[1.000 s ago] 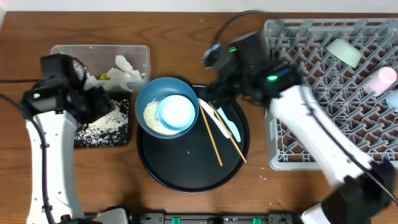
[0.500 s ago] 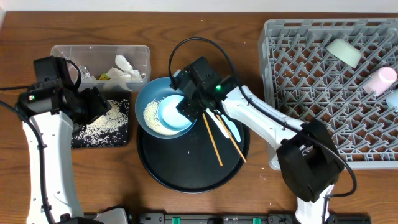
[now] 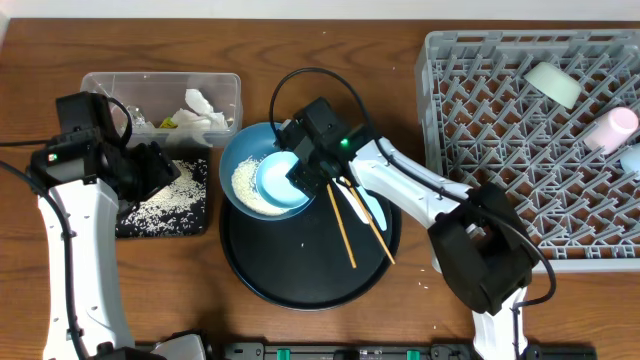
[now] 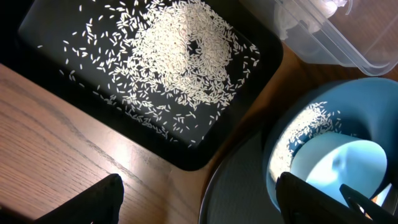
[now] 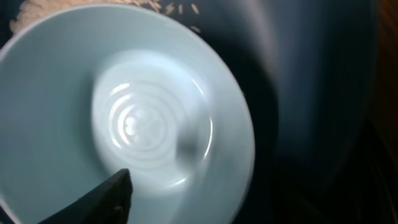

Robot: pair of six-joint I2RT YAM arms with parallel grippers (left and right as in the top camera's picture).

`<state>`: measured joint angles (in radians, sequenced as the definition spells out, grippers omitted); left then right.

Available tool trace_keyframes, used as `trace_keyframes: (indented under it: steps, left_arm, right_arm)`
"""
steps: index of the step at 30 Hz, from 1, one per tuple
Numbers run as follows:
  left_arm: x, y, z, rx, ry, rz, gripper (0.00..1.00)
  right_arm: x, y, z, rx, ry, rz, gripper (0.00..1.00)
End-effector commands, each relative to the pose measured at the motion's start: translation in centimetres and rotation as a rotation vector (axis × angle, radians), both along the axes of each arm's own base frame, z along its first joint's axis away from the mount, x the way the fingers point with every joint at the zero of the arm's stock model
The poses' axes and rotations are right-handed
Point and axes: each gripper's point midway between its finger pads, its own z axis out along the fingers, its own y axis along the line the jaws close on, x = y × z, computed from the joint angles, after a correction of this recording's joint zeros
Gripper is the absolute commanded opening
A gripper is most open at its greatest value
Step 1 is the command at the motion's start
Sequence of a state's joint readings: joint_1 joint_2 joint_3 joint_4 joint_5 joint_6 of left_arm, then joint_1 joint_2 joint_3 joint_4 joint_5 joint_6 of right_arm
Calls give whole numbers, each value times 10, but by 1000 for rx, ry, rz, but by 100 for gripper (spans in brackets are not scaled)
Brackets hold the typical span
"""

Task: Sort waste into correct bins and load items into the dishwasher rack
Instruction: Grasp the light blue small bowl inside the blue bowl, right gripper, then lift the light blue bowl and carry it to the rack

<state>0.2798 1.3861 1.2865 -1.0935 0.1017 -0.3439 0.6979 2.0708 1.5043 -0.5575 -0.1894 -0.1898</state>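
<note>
left gripper (image 4: 205, 202): jaws spread, empty, shallow black tray (image 4: 50, 28) ahead. right gripper (image 3: 305, 172): above small teal bowl (image 5: 124, 118), 1 finger visible; cannot tell jaw state.

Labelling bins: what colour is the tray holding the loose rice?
Black. The tray shows best in left wrist view.

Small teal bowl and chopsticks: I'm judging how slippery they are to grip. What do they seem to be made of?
Small teal bowl: glazed ceramic or glossy melamine, judging by the bright highlights and concentric ripples on its floor; I cannot tell which. Chopsticks: likely bare wood or bamboo, tan and matt with no shine.
</note>
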Motion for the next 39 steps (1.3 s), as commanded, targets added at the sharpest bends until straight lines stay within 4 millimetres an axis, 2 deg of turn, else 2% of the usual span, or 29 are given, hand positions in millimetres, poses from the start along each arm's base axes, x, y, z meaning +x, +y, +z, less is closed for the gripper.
trace_keyframes:
  steps: [1,4,11,16,22,26,31,35,39]
  left_arm:
    - [-3,0,-6,-11,18,12,80]
    - [-3,0,-6,-11,18,12,80]
    - [-3,0,-6,-11,18,12,81]
    - [-3,0,-6,-11,18,12,84]
    - [-3,0,-6,-11,18,12,84]
    - [-3,0,-6,-11,19,12,84]
    - [-3,0,-6,-11,18,12,84]
    - [-3,0,-6,-11,19,12,84]
    - [-3,0,-6,-11,19,12,84]
  right_arm:
    - [-4,6,-2,-4,-1,20,60]
    - [-5,6,-2,-6,1,21,44]
    - [-5,6,-2,-1,12,-2,14]
    - [-5,6,-2,0,14,-7,1]
    - [-3,8,8,24,19,-49,1]
    - [2,11,41,64,-27,-49,1]
    - [17,8,108,136,-152,-85,1]
    - [37,-24,155,112,-304,-201,1]
    - [54,-66,187,57,-419,-320,1]
